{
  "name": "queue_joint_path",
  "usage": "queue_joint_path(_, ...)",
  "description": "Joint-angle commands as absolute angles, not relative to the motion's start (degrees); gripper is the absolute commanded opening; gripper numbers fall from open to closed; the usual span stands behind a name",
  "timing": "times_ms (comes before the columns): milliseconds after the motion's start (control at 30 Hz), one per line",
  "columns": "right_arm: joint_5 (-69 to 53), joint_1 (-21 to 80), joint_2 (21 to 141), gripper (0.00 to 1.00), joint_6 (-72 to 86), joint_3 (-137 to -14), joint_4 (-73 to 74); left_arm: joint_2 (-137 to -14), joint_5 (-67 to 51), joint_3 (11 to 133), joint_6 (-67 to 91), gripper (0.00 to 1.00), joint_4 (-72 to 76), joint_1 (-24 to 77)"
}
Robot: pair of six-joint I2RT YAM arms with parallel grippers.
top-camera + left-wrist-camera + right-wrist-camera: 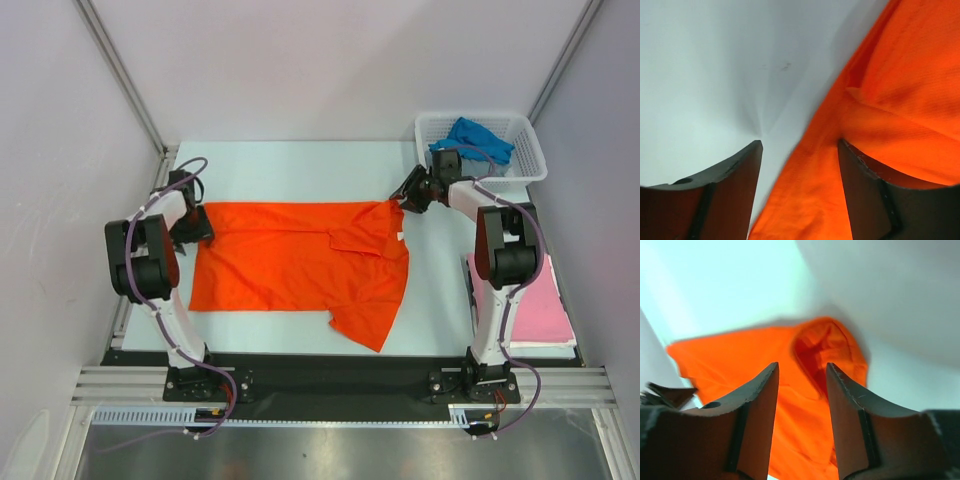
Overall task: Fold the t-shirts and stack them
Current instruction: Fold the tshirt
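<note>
The left claw (800,145) and right claw (802,367) stand spread at opposite ends of the orange shirt (300,260), likely to pinch and fold it.

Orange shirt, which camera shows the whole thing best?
The top external view: it shows the whole orange shirt spread out on the table. The left wrist view shows only a close-up edge, and the right wrist view only a rumpled end.

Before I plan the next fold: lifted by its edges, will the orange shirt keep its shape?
Probably not: the orange shirt lies limp and creased on the table, so it should sag between grips. Its thin weave suggests little weight. Pushed, it may bunch rather than slide.
</note>
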State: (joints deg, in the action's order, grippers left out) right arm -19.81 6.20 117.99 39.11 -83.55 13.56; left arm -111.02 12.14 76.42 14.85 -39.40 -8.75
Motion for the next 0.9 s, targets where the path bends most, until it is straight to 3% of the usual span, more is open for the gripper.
queue_joint_path(0, -20.21, 6.41, 119.18, 0.47, 44.45, -87.18, 9.68, -107.33, 13.19, 78.22, 14.94, 0.69, -42.18, -9.32)
queue_joint_path(100, -18.81, 6.50, 119.97, 0.50, 47.36, -87.54, 9.41, -104.16, 11.43, 79.98, 15.90, 0.66, -42.63, -9.32)
queue_joint_path(200, -17.23, 6.42, 121.37, 0.50, 48.77, -88.59, 10.54, -103.88, 5.47, 82.96, 16.26, 0.55, -40.52, -9.32)
queue_joint_path(233, -16.88, 6.42, 121.81, 0.50, 49.82, -89.29, 10.72, -104.84, 3.97, 84.88, 17.04, 0.49, -39.47, -9.32)
queue_joint_path(400, -16.61, 6.77, 123.66, 0.41, 54.05, -90.79, 10.80, -111.08, -7.19, 90.16, 19.86, 0.40, -36.74, -9.32)
queue_joint_path(600, -14.24, 7.21, 122.78, 0.41, 54.32, -89.83, 13.27, -119.35, -12.65, 97.11, 23.20, 0.38, -36.04, -9.32)
queue_joint_path(867, -8.97, 8.87, 123.75, 0.43, 50.72, -92.28, 17.40, -123.04, -14.86, 97.12, 25.22, 0.38, -34.81, -9.23)
